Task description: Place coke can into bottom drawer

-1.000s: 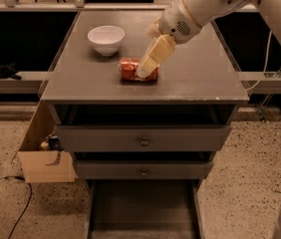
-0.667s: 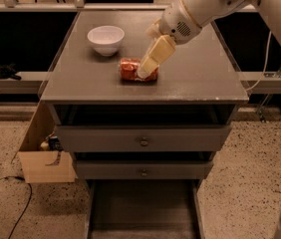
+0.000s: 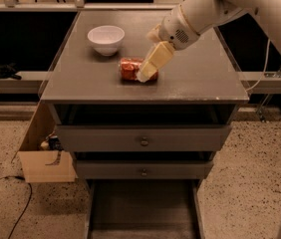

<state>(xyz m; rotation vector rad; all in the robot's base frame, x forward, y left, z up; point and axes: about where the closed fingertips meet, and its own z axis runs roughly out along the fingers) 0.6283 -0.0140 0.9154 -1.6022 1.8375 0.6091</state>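
Note:
The coke can [image 3: 129, 69] lies on its side on the grey cabinet top [image 3: 195, 81], near the front middle. My gripper [image 3: 148, 73] reaches down from the upper right on a white arm and sits right at the can, covering its right end. The bottom drawer [image 3: 143, 208] is pulled open below, directly under the cabinet front; its flat grey floor shows nothing in it.
A white bowl [image 3: 106, 39] stands on the cabinet top, behind and left of the can. Two upper drawers with round knobs [image 3: 144, 141] are closed. A cardboard box [image 3: 43, 156] sits against the cabinet's left side, and a cable [image 3: 21, 208] runs over the speckled floor.

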